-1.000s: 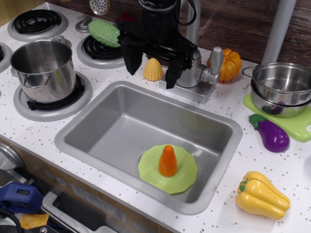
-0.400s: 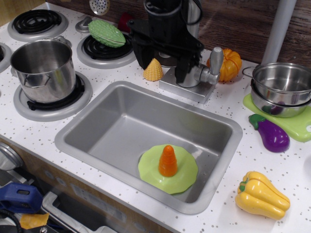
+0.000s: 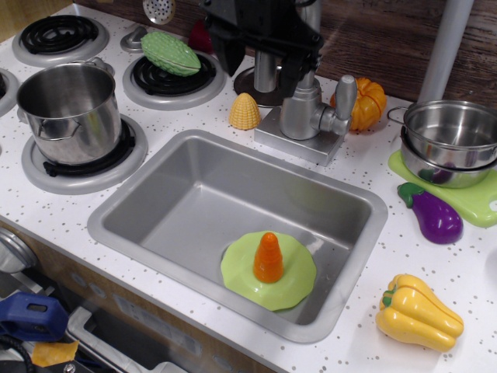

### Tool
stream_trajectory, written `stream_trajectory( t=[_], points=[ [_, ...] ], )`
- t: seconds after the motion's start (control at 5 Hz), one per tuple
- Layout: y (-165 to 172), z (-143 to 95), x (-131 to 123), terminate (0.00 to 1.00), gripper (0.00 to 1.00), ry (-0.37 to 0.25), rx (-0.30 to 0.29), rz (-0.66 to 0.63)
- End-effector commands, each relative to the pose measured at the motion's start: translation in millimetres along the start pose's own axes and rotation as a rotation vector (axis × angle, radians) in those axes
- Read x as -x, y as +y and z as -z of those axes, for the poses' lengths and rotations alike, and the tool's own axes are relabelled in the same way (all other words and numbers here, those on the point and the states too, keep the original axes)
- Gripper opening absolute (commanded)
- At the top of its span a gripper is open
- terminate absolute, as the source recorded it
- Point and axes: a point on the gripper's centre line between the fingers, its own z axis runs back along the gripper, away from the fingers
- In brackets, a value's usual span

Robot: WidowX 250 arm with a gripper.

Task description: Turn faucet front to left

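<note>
White speckled toy-kitchen countertop (image 3: 194, 311), dark wood-grain back wall (image 3: 373, 39) behind.

Recessed grey rectangular sink basin (image 3: 178, 194), centre. Inside, toward the near right corner: light green scalloped plate (image 3: 299, 284) bearing an upright orange carrot-shaped cone (image 3: 268, 258).

Matte silver-grey toy faucet (image 3: 303, 113), on flat rectangular base at the sink's far rim; thick cylindrical body upright, knobbed side lever angled up to the right. Thin spout pipe rising behind the body, upper end hidden by the gripper.

Black robot gripper (image 3: 260, 54), at top centre, partly cut off by the frame edge; fingers pointing down, set apart on either side of an upright grey cylinder, right finger just above the faucet body. Contact with the cylinder not discernible; spread, not clamped.

Yellow corn-shaped toy (image 3: 245, 111), just left of the faucet base. Orange toy pumpkin (image 3: 371, 101), behind the lever knob.

Left side: black coil burners (image 3: 58, 33) on grey rings; shiny steel pot (image 3: 68, 110) standing on the near burner; green bumpy gourd-shaped toy (image 3: 171, 52) lying on the middle burner.

Right side: stacked steel bowls (image 3: 450, 140) on a light green board (image 3: 477, 206); purple toy eggplant (image 3: 436, 217) beside the board; yellow toy bell pepper (image 3: 419, 313) near the front edge. Plain grey slanted pole (image 3: 444, 48) at upper right.
</note>
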Motion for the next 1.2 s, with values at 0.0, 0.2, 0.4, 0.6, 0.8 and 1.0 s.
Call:
stream_trajectory(
  t=[0.0, 0.2, 0.4, 0.6, 0.8, 1.0],
  points=[
    [16, 0, -25, 0.00, 0.00, -0.095, -0.003, 0.001],
    [32, 5, -27, 0.00, 0.00, -0.108, 0.008, 0.032],
    [56, 19, -27, 0.00, 0.00, -0.154, -0.005, 0.091],
    [71, 32, -38, 0.00, 0.00, -0.186, -0.002, 0.126],
    [80, 43, -48, 0.00, 0.00, -0.208, -0.008, 0.149],
    [89, 56, -60, 0.00, 0.00, -0.235, -0.007, 0.176]
  ],
)
